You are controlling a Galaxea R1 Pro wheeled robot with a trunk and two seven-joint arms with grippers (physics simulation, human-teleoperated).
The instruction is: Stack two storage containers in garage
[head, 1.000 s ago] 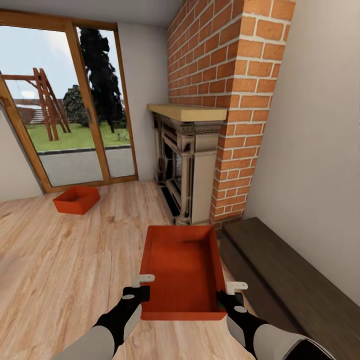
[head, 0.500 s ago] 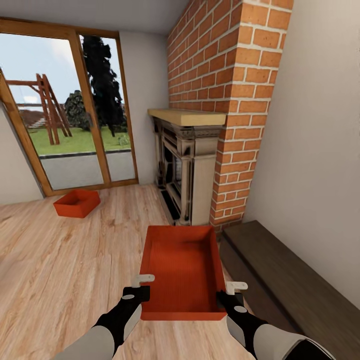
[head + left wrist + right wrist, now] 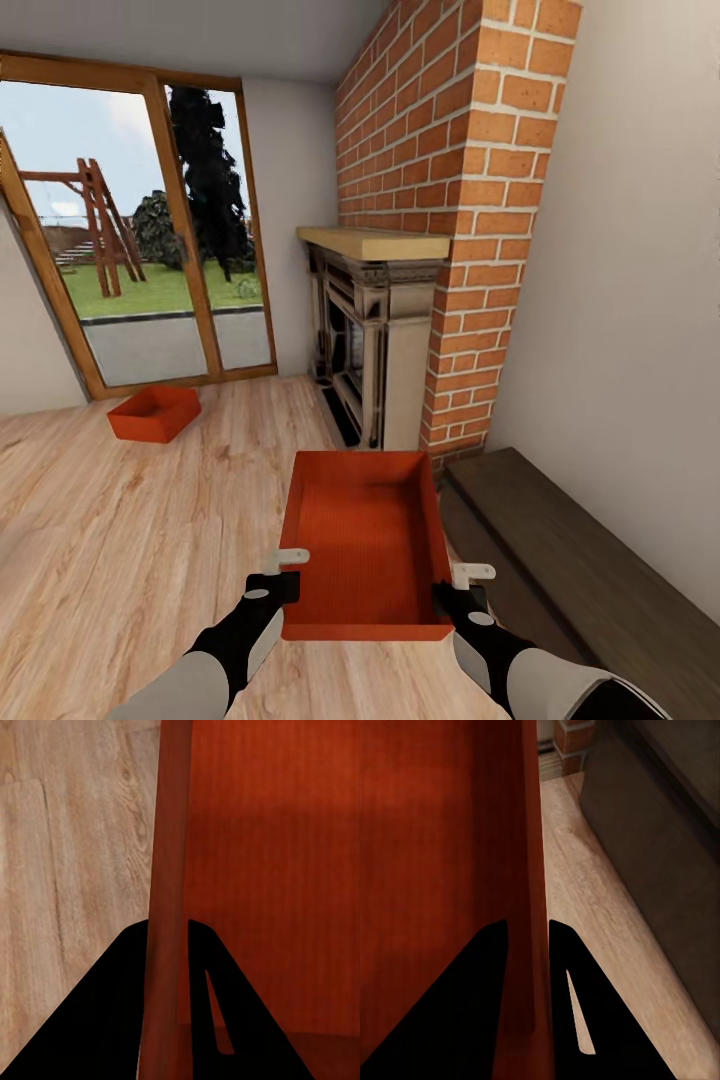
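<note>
Living room with wood-plank floor (image 3: pixel 120 520), brick chimney (image 3: pixel 455 200), stone fireplace (image 3: pixel 375 340), glass garden doors (image 3: pixel 130 240) and a dark bench (image 3: pixel 570 560). Held container (image 3: pixel 362 540), orange-red open-top bin with low walls and ribbed bottom, sits lifted between both arms; left gripper (image 3: pixel 285 568) clamps its left wall, right gripper (image 3: pixel 458 585) clamps its right wall, each wall pinched between the fingers. Second container (image 3: pixel 153 414), same look, lies on the planks by the doors, well apart.
</note>
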